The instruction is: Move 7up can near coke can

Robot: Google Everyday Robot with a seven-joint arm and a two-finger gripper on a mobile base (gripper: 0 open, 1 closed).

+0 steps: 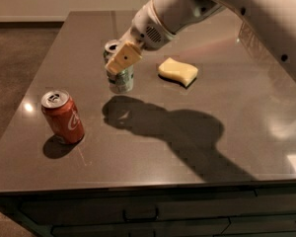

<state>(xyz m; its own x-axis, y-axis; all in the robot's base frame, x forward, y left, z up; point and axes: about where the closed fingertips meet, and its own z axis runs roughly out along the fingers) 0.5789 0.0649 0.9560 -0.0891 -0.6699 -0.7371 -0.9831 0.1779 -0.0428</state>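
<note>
The 7up can (122,81), silvery with green markings, hangs upright in my gripper (118,64), a little above the dark table (79,33). Its shadow lies on the table in front of it. The gripper is shut on the can's upper half, and one tan finger (124,57) covers the can's front. The arm reaches in from the upper right. The coke can (63,116), red with white script, stands upright near the table's front left, well apart from the 7up can and to its front left.
A yellow sponge (177,71) lies on the table just right of the held can. The table's front edge (138,186) runs above dark drawers. The floor lies beyond the left edge.
</note>
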